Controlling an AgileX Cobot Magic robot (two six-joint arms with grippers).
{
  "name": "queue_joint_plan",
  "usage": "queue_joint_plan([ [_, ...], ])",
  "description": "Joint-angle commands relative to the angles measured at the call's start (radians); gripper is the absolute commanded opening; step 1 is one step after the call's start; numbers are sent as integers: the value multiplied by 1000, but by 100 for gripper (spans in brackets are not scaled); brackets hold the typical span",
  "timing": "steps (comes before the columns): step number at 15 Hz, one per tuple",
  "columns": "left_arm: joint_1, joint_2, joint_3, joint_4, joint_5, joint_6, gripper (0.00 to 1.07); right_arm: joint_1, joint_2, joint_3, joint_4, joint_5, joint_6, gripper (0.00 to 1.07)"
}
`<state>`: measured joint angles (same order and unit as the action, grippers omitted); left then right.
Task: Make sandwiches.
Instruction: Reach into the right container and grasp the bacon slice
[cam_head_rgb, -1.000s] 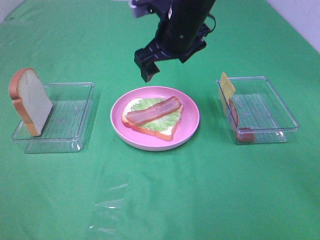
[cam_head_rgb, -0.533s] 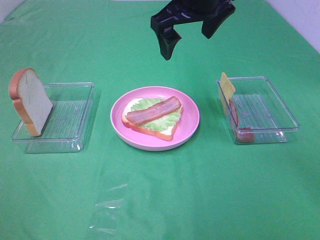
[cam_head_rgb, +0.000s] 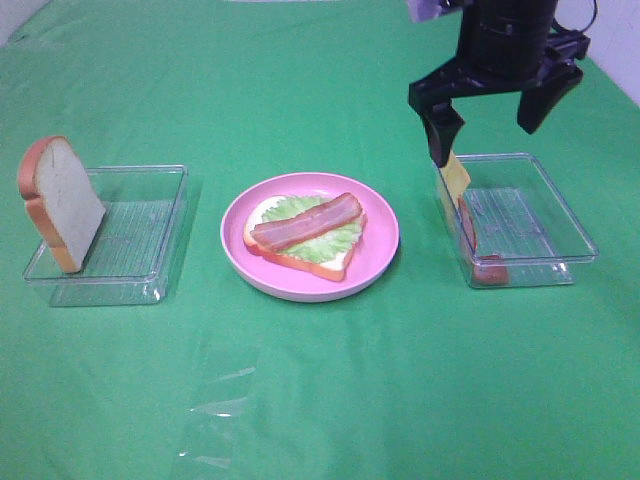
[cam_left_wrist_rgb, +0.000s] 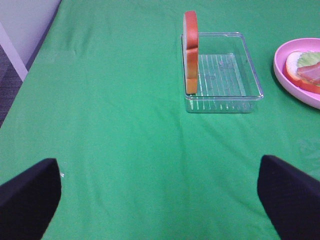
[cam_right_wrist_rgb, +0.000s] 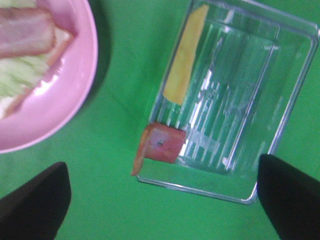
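The right gripper (cam_head_rgb: 487, 130), jaws wide and empty, has swung away from the pink plate (cam_head_rgb: 385, 240), where the half-built sandwich (cam_head_rgb: 305, 236) lies, and now hovers over the cheese slice (cam_head_rgb: 455, 172) leaning in the clear tray (cam_head_rgb: 570, 235), likely the next layer.

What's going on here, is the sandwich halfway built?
Roughly halfway. The pink plate holds a bread slice topped with lettuce and a bacon strip. The right gripper hovers open and empty above the right clear tray, where a cheese slice and a bacon piece lean against one wall. A second bread slice stands on edge in the left tray. The left gripper is open over green cloth, holding nothing.
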<state>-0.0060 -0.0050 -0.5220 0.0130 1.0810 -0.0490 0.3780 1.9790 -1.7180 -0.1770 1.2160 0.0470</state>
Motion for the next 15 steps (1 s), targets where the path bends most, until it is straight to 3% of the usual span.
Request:
queue_joint_plan([
  [1,3,-4,4,-4,-5,2,100,-21,-9,82,11,39,31,96],
  [5,3,-4,4,-4,-5,2,100,-22,25,180,34,-105,109,96],
  [9,3,-4,4,-4,-5,2,100,-21,88,180,96,-154,108,96],
  [15,3,-4,4,-4,-5,2,100,-21,124,180,90,-167,55,96],
])
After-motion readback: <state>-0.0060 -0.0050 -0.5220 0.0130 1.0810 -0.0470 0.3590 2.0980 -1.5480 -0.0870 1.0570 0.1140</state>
